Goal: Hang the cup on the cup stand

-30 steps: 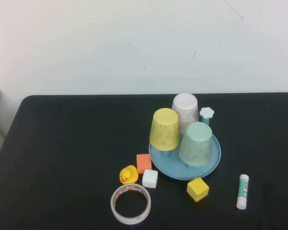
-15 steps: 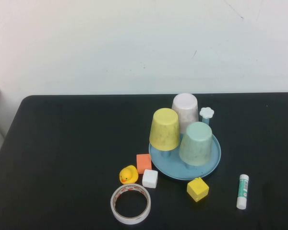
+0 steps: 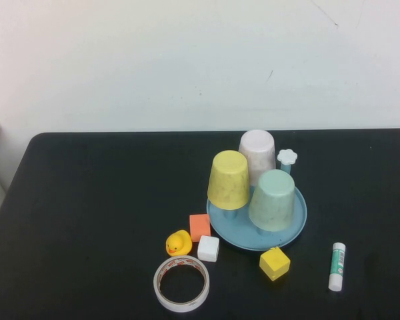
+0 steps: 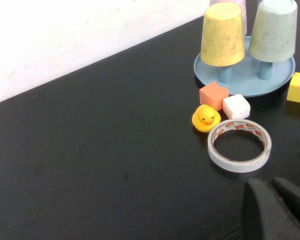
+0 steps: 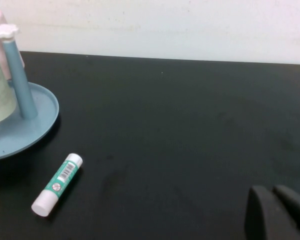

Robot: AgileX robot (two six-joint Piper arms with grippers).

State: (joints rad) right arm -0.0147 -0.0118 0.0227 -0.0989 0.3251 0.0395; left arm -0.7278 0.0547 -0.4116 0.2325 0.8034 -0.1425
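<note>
- Our left end effector (image 4: 275,200) sits closed and empty, high over the table (image 3: 87,200) and short of the tape roll (image 3: 181,283), well clear of the work.
- The cup (image 3: 272,200) already hangs mouth-down on a peg of the cup stand (image 3: 297,230), beside the yellow cup (image 3: 228,180) and the pinkish-white cup (image 3: 257,153); we judge the hanging done, so we should leave the stand undisturbed.
- Our right end effector (image 5: 277,212) rests closed, holding nothing, near the glue stick (image 3: 337,266); any retreat should skirt it.
</note>
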